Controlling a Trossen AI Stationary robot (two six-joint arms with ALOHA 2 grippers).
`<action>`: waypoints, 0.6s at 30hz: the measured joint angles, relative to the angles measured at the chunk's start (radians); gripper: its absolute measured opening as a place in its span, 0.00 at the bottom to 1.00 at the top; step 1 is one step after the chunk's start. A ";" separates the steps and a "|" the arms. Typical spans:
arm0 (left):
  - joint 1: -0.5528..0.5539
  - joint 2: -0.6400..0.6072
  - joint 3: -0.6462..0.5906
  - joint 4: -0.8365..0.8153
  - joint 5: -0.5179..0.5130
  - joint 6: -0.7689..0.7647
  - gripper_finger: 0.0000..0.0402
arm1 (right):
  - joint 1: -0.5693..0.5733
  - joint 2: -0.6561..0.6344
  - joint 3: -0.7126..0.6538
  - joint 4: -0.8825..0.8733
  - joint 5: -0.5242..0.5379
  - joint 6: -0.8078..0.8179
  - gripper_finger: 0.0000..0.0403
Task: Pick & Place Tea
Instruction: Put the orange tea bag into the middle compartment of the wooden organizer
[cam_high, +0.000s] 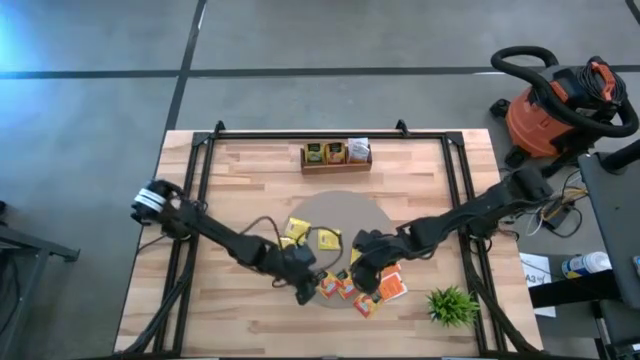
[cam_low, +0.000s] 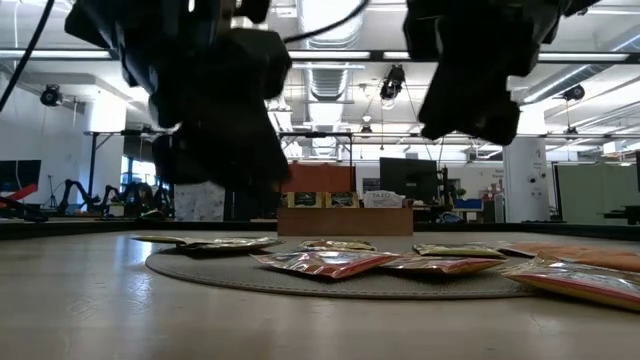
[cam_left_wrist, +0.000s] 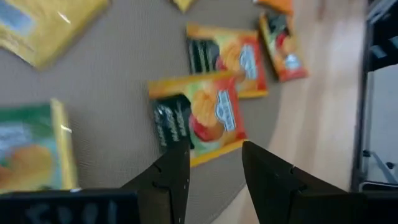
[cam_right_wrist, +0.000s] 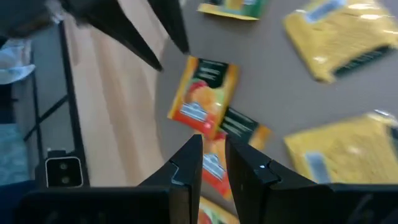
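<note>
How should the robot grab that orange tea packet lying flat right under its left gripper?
Come straight down with the left gripper and pinch the orange-red packet across its near edge, at the mat's rim. It lies flat and thin with neighbours overlapping the far side, so the near edge looks freest.

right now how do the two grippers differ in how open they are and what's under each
The left gripper is open with a clear gap; the right gripper shows only a narrow slit between its fingers. The left gripper hangs over one orange-red packet; the right gripper is above two overlapping orange-red packets. Both point down at the round grey mat, empty.
</note>
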 joint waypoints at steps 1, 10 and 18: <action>-0.008 0.019 0.008 -0.004 -0.005 -0.021 0.35 | 0.000 0.023 0.000 0.036 -0.008 -0.009 0.17; -0.018 0.087 0.038 -0.009 -0.071 -0.097 0.35 | -0.002 0.191 0.000 0.226 -0.034 -0.015 0.17; -0.019 0.107 0.030 0.017 -0.070 -0.126 0.35 | -0.033 0.268 0.001 0.301 -0.052 -0.009 0.17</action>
